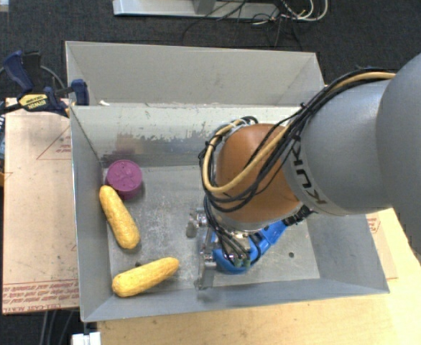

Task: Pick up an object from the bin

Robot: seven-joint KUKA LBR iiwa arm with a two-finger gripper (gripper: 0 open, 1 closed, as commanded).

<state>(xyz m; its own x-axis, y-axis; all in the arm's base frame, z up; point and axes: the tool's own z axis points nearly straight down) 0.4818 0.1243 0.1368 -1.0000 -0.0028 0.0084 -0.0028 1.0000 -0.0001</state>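
Note:
My gripper (200, 253) is low over the bin floor, right of the middle and near the front wall. Its two metal fingers stand apart, open, with bare floor between them. A blue thing (266, 240) lies just to the right of the fingers, partly hidden under the gripper's body and the wrist. A yellow oblong thing (145, 276) lies on the floor to the left of the gripper, near the front wall.
A second yellow oblong thing (119, 217) lies along the left wall, and a purple round thing (123, 177) sits behind it at the back left. The arm with its orange cover and cables hangs over the bin's right half.

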